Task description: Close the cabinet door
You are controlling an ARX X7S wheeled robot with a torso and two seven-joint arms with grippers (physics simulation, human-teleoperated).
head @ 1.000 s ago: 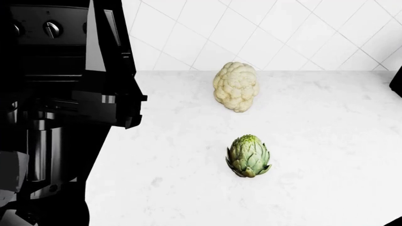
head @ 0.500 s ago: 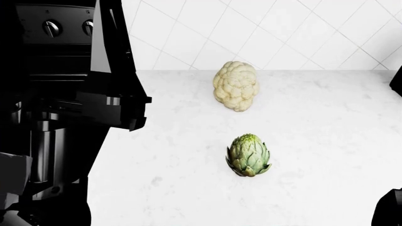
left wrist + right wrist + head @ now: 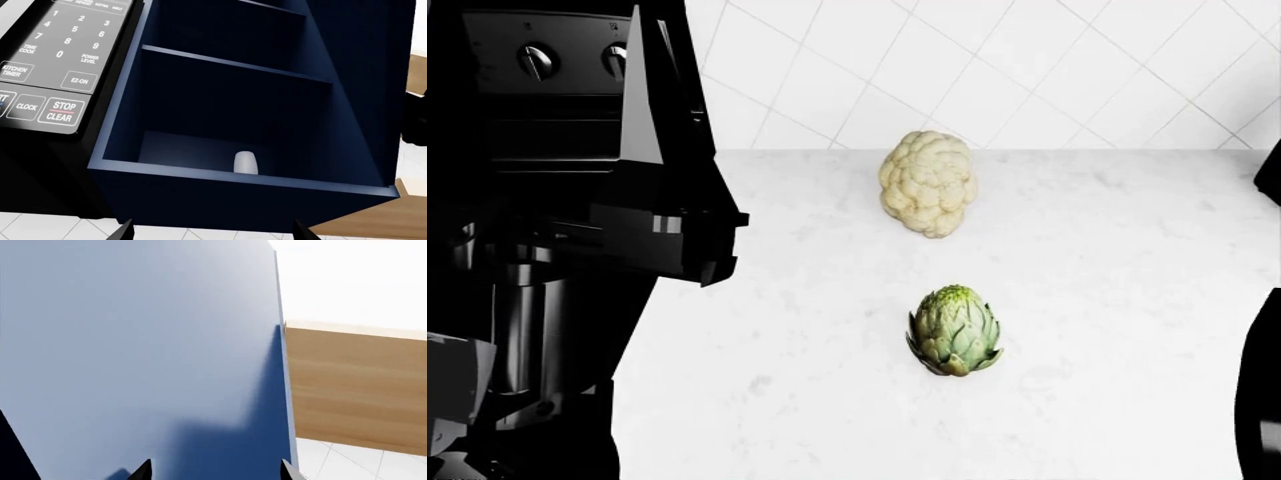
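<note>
The cabinet door point(image 3: 133, 340) is a flat blue panel that fills most of the right wrist view, its free edge point(image 3: 280, 355) standing against a wooden panel. My right gripper point(image 3: 215, 472) is open and close in front of the door's face, with only its two dark tips showing. In the left wrist view the dark blue cabinet point(image 3: 233, 100) stands open, showing two shelves and a small white object point(image 3: 245, 162) on its floor. My left gripper point(image 3: 212, 234) is open just below the cabinet's bottom edge and holds nothing.
A microwave keypad point(image 3: 53, 60) sits beside the cabinet. In the head view a cauliflower point(image 3: 928, 183) and an artichoke point(image 3: 956, 330) lie on the white counter point(image 3: 1121, 260) below a tiled wall. My left arm point(image 3: 561, 250) blocks the left; my right arm point(image 3: 1261, 390) shows at the right edge.
In the head view my right arm has risen further into the frame at the right edge. The left arm shifted slightly. The vegetables have not moved.
</note>
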